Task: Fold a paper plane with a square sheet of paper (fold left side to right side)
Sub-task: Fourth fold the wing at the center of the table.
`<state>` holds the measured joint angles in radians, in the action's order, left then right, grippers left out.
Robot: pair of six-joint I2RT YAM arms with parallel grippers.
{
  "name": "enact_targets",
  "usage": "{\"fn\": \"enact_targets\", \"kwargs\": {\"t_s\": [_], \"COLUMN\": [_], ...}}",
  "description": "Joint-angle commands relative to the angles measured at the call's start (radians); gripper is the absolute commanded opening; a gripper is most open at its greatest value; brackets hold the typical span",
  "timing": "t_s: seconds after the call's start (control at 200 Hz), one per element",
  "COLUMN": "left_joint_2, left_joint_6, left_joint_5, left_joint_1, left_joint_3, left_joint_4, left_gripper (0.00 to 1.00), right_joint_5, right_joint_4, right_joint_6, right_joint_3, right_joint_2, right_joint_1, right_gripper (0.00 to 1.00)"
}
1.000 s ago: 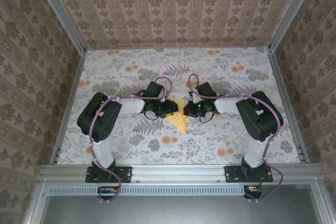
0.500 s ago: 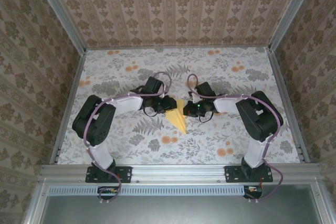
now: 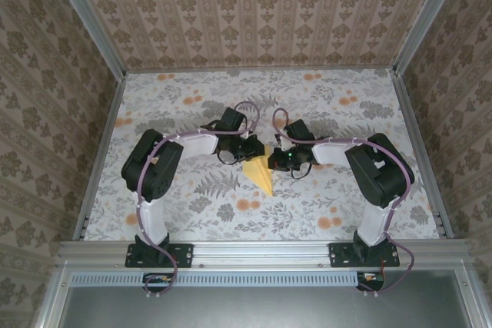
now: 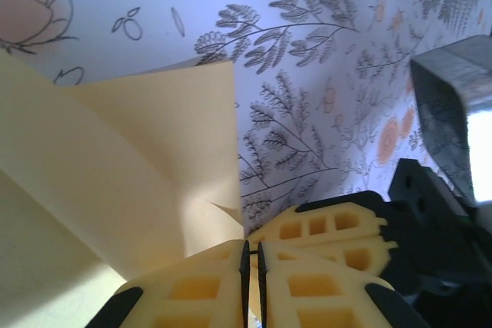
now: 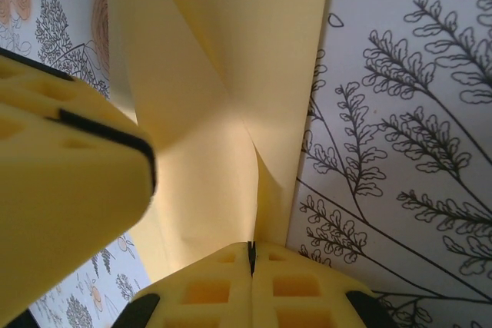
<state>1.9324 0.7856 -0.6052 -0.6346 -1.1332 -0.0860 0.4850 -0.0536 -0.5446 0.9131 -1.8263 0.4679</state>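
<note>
The square sheet of paper (image 3: 263, 177) lies mid-table, pale yellow and folded to a point that aims toward the near edge. My left gripper (image 3: 254, 151) sits at its upper left edge. In the left wrist view the left gripper (image 4: 251, 249) has its jaws drawn together to a thin slit, empty above the paper (image 4: 138, 159). My right gripper (image 3: 276, 160) meets the paper from the right. The right gripper (image 5: 251, 248) is shut on a standing fold of the paper (image 5: 215, 74).
A floral cloth covers the table (image 3: 346, 113). Patterned walls enclose it at the back and on both sides. A metal rail (image 3: 261, 251) runs along the near edge. Both grippers crowd together over the paper; a finger (image 5: 69, 182) of the left gripper looms at the right wrist view's left.
The left gripper has shifted right and slightly back over the paper's upper left edge, and its jaws have narrowed. The right arm has stayed put.
</note>
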Motion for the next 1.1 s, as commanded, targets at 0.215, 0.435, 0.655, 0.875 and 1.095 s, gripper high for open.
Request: {"fn": "enact_targets", "kwargs": {"t_s": [0.215,0.435,0.655,0.875,1.095], "left_joint_2": [0.032,0.046,0.054,0.068,0.063], "left_joint_6": [-0.062,-0.070,-0.081,-0.080,-0.084], "left_joint_5": [0.034,0.048,0.070,0.086,0.092], "left_joint_1": [0.005,0.012,0.015,0.015,0.015], "left_joint_3": [-0.001,0.023,0.039,0.071,0.082], "left_joint_4": [-0.061,-0.060,-0.078,-0.072,-0.070], "left_gripper": [0.13,0.13,0.13,0.12,0.11], "right_joint_5": [-0.072,-0.078,-0.077,-0.053,-0.004], "right_joint_4": [-0.104,-0.115,-0.109,-0.097,-0.162], "right_joint_6": [0.033,0.040,0.038,0.029,0.034], "right_joint_3": [0.002,0.003,0.008,0.030,0.010], "right_joint_2": [-0.022,-0.025,-0.009,0.082,0.220], "right_joint_1": [0.008,0.008,0.006,-0.003,-0.002], "right_gripper": [0.02,0.02,0.04,0.12,0.23]}}
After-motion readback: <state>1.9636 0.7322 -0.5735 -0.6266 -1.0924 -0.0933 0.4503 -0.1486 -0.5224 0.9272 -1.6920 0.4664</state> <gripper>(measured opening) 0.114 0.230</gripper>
